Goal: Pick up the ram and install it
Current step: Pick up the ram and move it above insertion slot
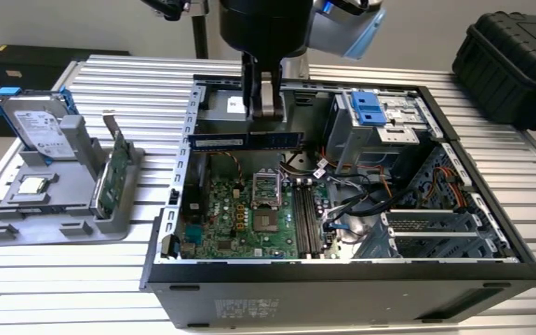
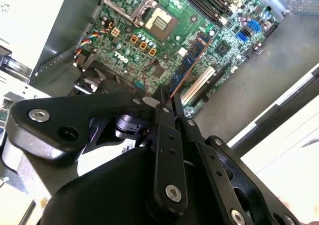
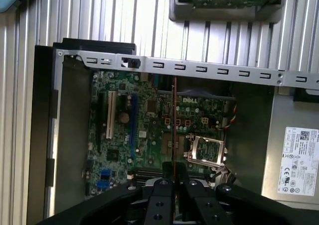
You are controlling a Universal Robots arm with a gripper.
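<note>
Pick is done: the ram is in the air, pinched at its upper edge between the jaws of the gripper, hanging over the open case above the rear of the motherboard. Install is not done, since the stick sits well apart from the memory slots and touches nothing on the board. Its long axis is about level, running left to right across the exterior view with the contact edge down; I judge that roughly crosswise to the slots.
</note>
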